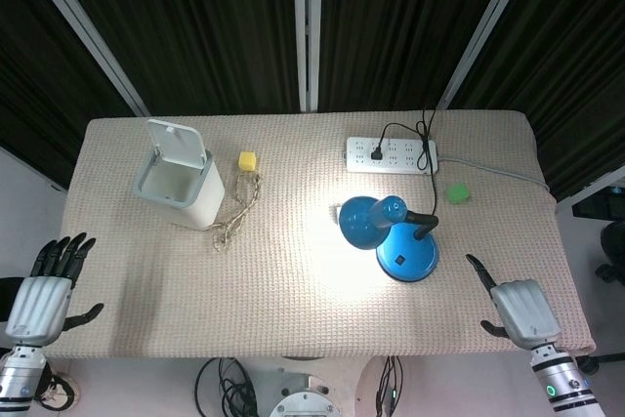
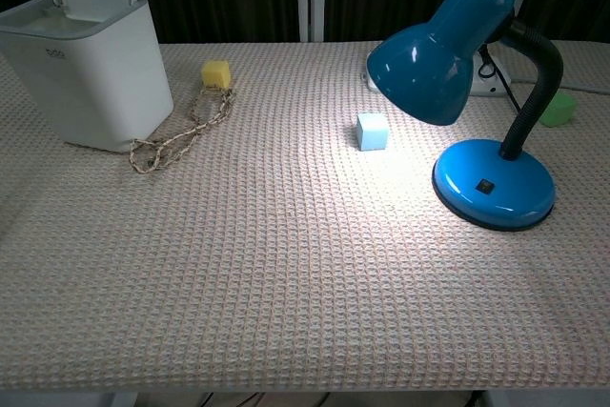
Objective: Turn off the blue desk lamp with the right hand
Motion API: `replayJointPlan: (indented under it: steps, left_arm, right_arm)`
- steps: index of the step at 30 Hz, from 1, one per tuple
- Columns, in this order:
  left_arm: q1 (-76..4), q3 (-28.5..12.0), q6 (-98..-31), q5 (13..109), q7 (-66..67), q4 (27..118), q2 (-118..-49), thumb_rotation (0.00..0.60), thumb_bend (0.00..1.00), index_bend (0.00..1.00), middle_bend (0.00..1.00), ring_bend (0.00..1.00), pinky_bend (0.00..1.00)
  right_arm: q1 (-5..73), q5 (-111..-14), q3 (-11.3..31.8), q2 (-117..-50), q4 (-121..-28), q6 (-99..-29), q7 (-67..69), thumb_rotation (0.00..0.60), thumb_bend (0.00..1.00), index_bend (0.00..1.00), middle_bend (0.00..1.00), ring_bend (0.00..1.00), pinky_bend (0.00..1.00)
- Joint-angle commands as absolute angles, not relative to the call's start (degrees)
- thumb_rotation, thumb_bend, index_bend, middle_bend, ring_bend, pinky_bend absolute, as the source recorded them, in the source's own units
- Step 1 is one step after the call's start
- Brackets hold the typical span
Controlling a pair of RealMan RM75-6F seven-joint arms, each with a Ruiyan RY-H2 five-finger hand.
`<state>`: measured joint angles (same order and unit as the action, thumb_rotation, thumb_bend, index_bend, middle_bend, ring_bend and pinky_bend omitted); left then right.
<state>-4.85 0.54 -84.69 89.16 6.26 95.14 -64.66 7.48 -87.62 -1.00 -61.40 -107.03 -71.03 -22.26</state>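
The fingers [image 1: 477, 268] of the right hand [image 1: 520, 311] are mostly curled in, with one stretched forward toward the lamp and the thumb out to the side; they hold nothing. That hand hovers over the near right corner of the table [image 1: 293, 290], near the lamp's base but apart from it. The left hand [image 1: 44, 290] sits off the near left corner, its fingers [image 1: 61, 250] spread apart and empty. Neither hand shows in the chest view.

The table, covered in a beige waffle-weave cloth, fills the scene. On its far left stands a white bin [image 1: 181, 186] with its lid tipped up. The blue desk lamp [image 1: 391, 236] stands right of centre; it is lit, casting a bright pool on the cloth to its left. Its round base [image 2: 494, 185] carries a small dark switch [image 2: 484, 185] on top, and a black bent neck leads up to the blue shade [image 2: 440, 32]. A white power strip [image 1: 391, 154] lies behind the lamp with a black plug in it. A tangle of tan rope [image 1: 237, 208] lies just right of the bin. A yellow cube [image 1: 248, 160] sits at the rope's far end, a green cube [image 1: 456, 193] right of the lamp, and a pale blue cube [image 2: 372, 131] under the shade.
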Motion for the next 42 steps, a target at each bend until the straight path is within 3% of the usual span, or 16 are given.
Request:
replayJointPlan:
  steps: [1,5,14,29,42]
  left_arm:
    - [-4.78,0.56,-84.66,89.00,6.22,94.96,-64.75,0.600,0.13,0.02,0.00,0.00,0.02]
    - [-4.56,0.55,-84.60,88.47,5.77,94.40,-64.89,0.600,0.13,0.02,0.00,0.00,0.02]
    - [-4.64,0.18,-84.30,87.80,4.36,93.18,-65.15,0.600,0.13,0.02,0.00,0.00,0.02]
    - [-4.98,-0.29,-83.52,86.91,1.70,91.56,-65.19,0.600,0.13,0.02,0.00,0.00,0.02]
    - [-4.51,-0.14,-84.48,87.49,0.58,91.00,-65.21,0.600,0.14,0.02,0.00,0.00,0.02]
  right_arm:
    - [10.29,-83.42,-0.81,-64.39,-107.59,-65.80,-25.67,0.600,0.00,0.00,0.94,0.89,0.85]
    - [13.19,-76.26,-0.02,-66.71,-108.76,-59.85,-26.65,0.600,0.00,0.00,0.94,0.89,0.86]
    - [19.14,-65.43,3.16,-70.71,-108.25,-54.63,-28.99,0.600,0.00,0.00,0.94,0.90,0.86]
    - [25.52,-55.15,2.72,-73.96,-108.07,-52.91,-32.18,0.600,0.00,0.00,0.94,0.90,0.86]
    - [27.82,-52.36,1.30,-73.58,-108.98,-53.26,-29.73,0.600,0.00,0.00,0.94,0.90,0.86]
